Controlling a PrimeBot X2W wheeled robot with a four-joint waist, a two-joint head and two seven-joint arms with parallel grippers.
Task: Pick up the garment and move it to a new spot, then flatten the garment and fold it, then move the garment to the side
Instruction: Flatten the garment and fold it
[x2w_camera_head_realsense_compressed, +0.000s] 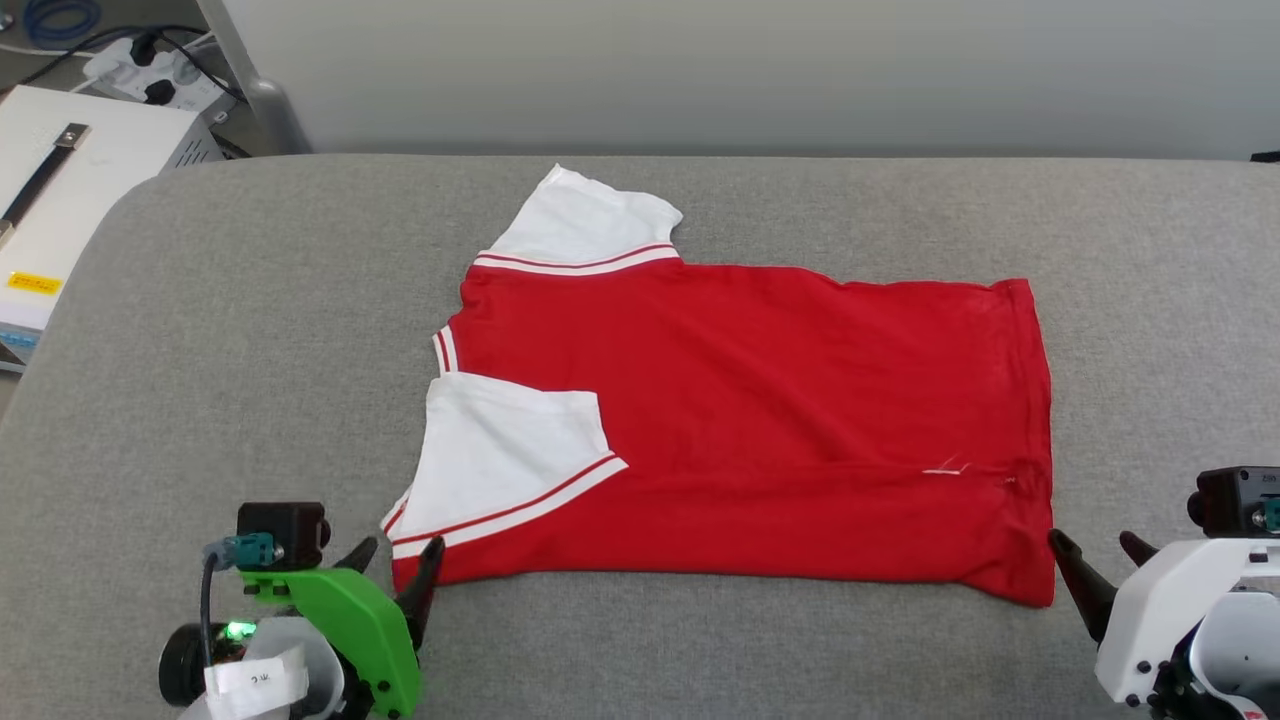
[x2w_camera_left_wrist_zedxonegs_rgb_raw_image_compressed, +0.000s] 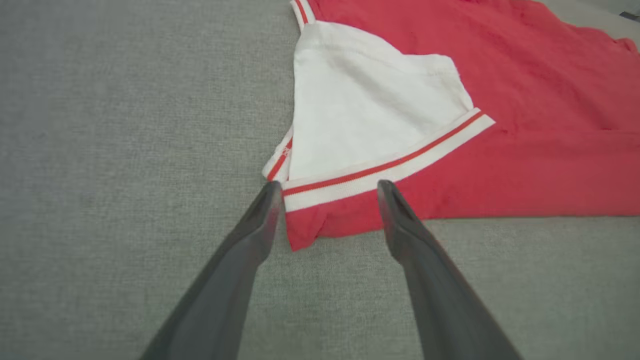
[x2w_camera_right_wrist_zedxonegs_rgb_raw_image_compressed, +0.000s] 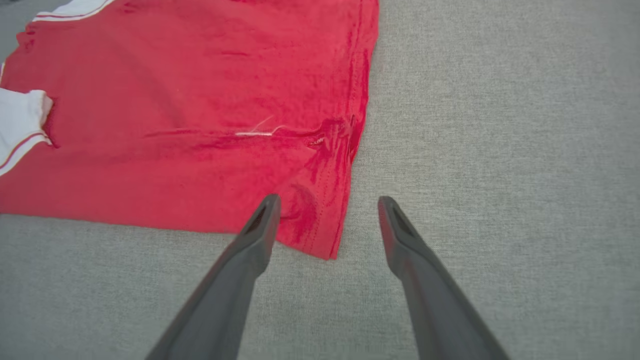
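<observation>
The garment (x2w_camera_head_realsense_compressed: 760, 400) lies flat on the grey padded table (x2w_camera_head_realsense_compressed: 250, 330), red body plain side up, its near long edge folded over. One white sleeve points to the far side and the other is folded onto the body at the near left. My left gripper (x2w_camera_head_realsense_compressed: 400, 548) is open at the garment's near left corner; in the left wrist view the gripper (x2w_camera_left_wrist_zedxonegs_rgb_raw_image_compressed: 328, 185) straddles the striped sleeve trim of the garment (x2w_camera_left_wrist_zedxonegs_rgb_raw_image_compressed: 525, 75) without holding it. My right gripper (x2w_camera_head_realsense_compressed: 1092, 540) is open beside the near right hem corner. In the right wrist view that gripper (x2w_camera_right_wrist_zedxonegs_rgb_raw_image_compressed: 328, 198) frames the corner of the garment (x2w_camera_right_wrist_zedxonegs_rgb_raw_image_compressed: 200, 90).
A white box-shaped device (x2w_camera_head_realsense_compressed: 60, 190) stands off the table's far left corner, with a power strip and cables (x2w_camera_head_realsense_compressed: 150, 70) behind it. A pale wall (x2w_camera_head_realsense_compressed: 760, 70) runs along the table's back edge. Bare grey surface surrounds the garment on all sides.
</observation>
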